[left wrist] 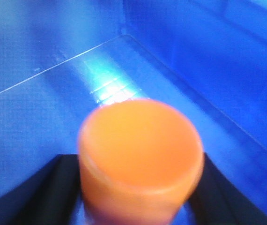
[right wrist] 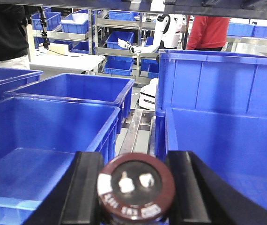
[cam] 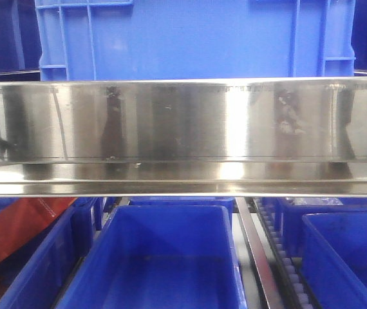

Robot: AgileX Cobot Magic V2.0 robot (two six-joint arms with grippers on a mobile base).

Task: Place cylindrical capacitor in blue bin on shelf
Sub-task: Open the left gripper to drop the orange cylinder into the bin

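**Exterior front-facing view.** The shelf's steel front rail (cam: 183, 122) spans the frame. One blue bin (cam: 196, 38) stands on the tier above it, and an open blue bin (cam: 164, 257) sits below. Neither gripper nor the capacitor appears here.

**Left wrist view.** The picture is blurred. The left gripper (left wrist: 140, 192) has its fingers (left wrist: 54, 187) closed against the sides of an orange cylinder (left wrist: 140, 145), inside a blue bin's walls (left wrist: 208, 56).

**Right wrist view.** The right gripper (right wrist: 134, 199) clamps the cylindrical capacitor (right wrist: 136, 185) between its black fingers (right wrist: 84, 187), terminal face toward the camera. The capacitor lines up with the gap between the left bin (right wrist: 40, 136) and the right bin (right wrist: 227, 140); which bin it is over cannot be determined.

**Handling.** The capacitor is judged rigid and light, with a smooth sleeve likely to slip. Grip the side wall at mid-body and avoid contact with the terminals.
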